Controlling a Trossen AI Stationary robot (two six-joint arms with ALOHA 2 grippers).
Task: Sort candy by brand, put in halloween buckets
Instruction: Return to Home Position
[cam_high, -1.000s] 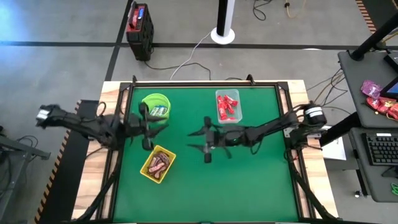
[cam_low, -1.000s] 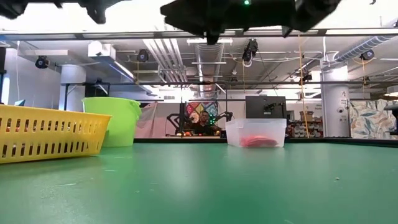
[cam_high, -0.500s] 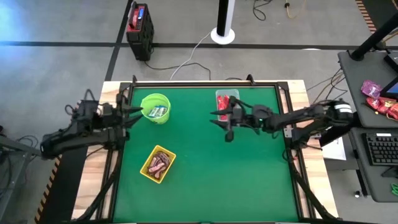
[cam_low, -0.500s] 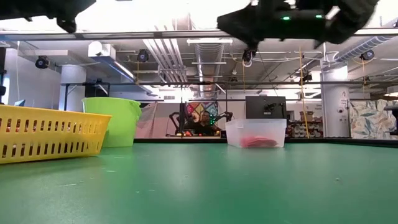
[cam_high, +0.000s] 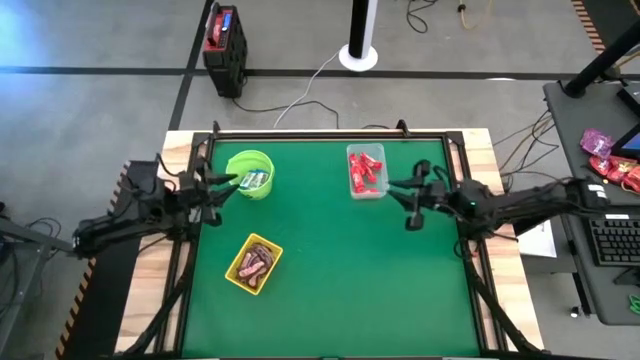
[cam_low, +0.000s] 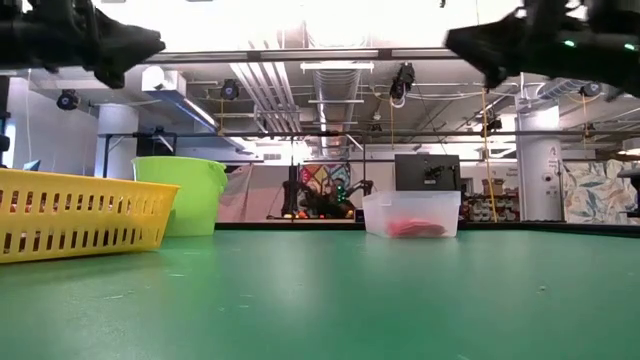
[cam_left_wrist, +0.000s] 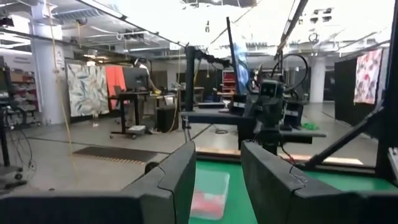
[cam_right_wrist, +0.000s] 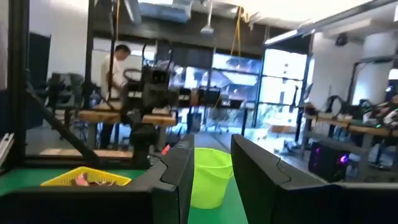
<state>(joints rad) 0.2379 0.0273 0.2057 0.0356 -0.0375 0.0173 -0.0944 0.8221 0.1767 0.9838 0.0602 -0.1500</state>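
Three containers stand on the green mat. A lime-green bucket (cam_high: 250, 173) holds blue-and-white candy. A clear tub (cam_high: 366, 170) holds red candy, and a yellow basket (cam_high: 254, 263) holds dark brown candy. No loose candy shows on the mat. My left gripper (cam_high: 215, 185) hangs open and empty at the table's left edge, just left of the green bucket. My right gripper (cam_high: 408, 200) hangs open and empty above the mat, right of the clear tub. The left wrist view looks across at the tub (cam_left_wrist: 210, 194). The right wrist view shows the green bucket (cam_right_wrist: 210, 174) and the basket (cam_right_wrist: 87, 179).
The mat's middle and near half (cam_high: 360, 290) lie bare. A black rail frame (cam_high: 330, 135) runs round the table. Beside the right edge stands a desk with a keyboard (cam_high: 612, 240) and bright packets (cam_high: 610, 165). A person (cam_right_wrist: 118, 68) stands in the room behind.
My right gripper has drawn back from the middle of the mat toward the table's right edge, passing in front of the clear tub. My left gripper has pulled from between the bucket and the basket toward the left edge. Both carry nothing.
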